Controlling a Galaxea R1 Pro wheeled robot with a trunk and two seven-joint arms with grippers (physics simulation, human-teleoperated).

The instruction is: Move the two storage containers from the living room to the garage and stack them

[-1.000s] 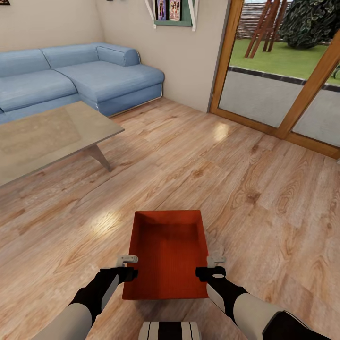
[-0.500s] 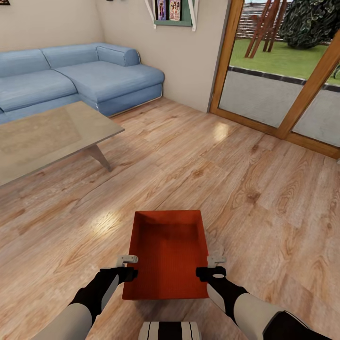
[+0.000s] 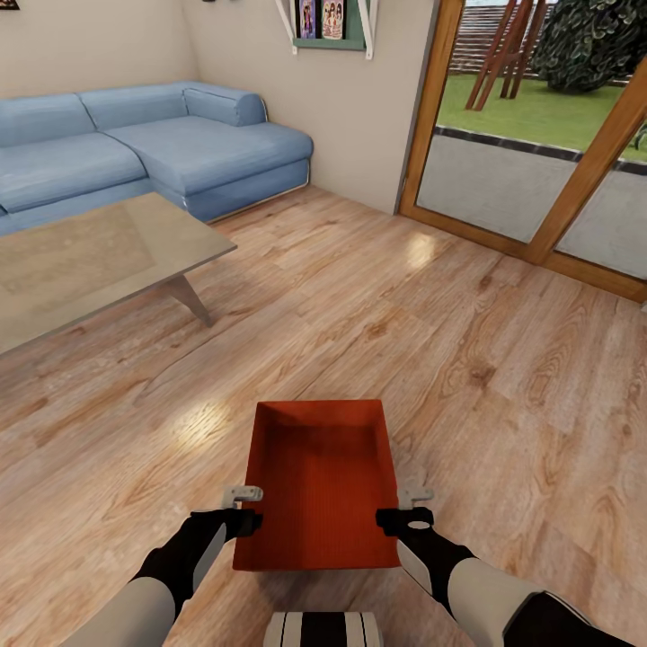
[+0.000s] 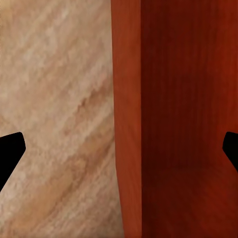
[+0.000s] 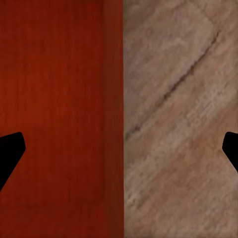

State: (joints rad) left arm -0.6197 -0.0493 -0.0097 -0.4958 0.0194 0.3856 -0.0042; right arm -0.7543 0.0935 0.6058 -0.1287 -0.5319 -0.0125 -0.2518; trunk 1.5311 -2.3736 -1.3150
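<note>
So I've got one storage container point(image 3: 319, 485) sitting on the wood-plank floor point(image 3: 467, 359) of the living room, right in front of me, open side up. My left tool point(image 3: 244, 508) straddles its left wall and my right tool point(image 3: 413, 508) straddles the right wall. Both are spread wide; in the wrist views a wall runs straight down between the fingers with plenty of gap either side, so nothing is pinched yet.

My worries: those walls are thin and look slick. If one side clamps before the other, I reckon the bin skates sideways or twists on the floor. If I only catch the top edge, it could tip forward on the lift, since both grips sit toward the near end. And carrying it past the coffee table point(image 3: 81, 261) and sofa point(image 3: 162, 148), any mismatch between arms might pry it loose.
</note>
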